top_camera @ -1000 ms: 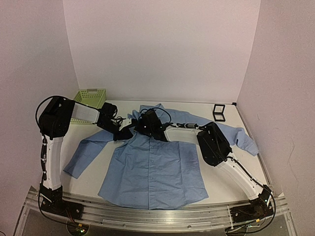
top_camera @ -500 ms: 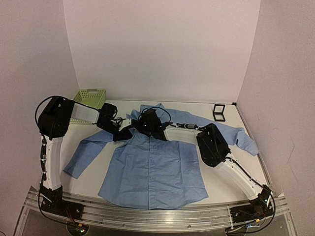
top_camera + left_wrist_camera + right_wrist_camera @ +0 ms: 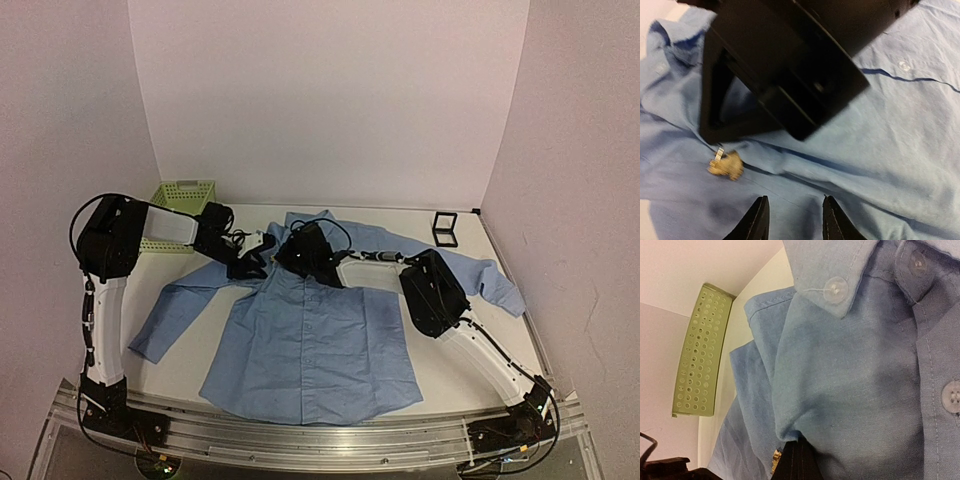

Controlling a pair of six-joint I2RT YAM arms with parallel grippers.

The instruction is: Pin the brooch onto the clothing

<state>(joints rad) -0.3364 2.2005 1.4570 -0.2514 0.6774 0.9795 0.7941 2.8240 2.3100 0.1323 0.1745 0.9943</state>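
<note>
Left gripper [image 3: 795, 216] has let go and backed off a touch toward the upper left of the overhead view. Its jaws stand apart with nothing between them.

Brooch [image 3: 726, 165] lies on the shirt [image 3: 880, 130], lower left in the left wrist view. It sits just beyond the open fingertips and to their left, not touching them. It looks golden here, with a small metal tab sticking up. Whether the pin has gone through the cloth: cannot tell.

Right gripper [image 3: 797, 460] is clenched at the bottom edge of its own view. A fold of shirt below the collar is bunched into its tips, so it looks to be pinching the cloth. The brooch glints just left of those tips. Basket [image 3: 700, 350] is at the left of that view, well apart.

Handling, as a judgement:
- **Brooch:** tiny, hard and light, probably slick metal with a sharp pin. It would be easy to flick away or twist in the jaws. Best taken across its body by the edges, clear of the tab.
- **Shirt:** thin, soft and limp. It will ruck and slide under any push, so it needs that pinch to keep it taut.
- **Risk:** a nudge drags the cloth, or tips the brooch into a fold.
</note>
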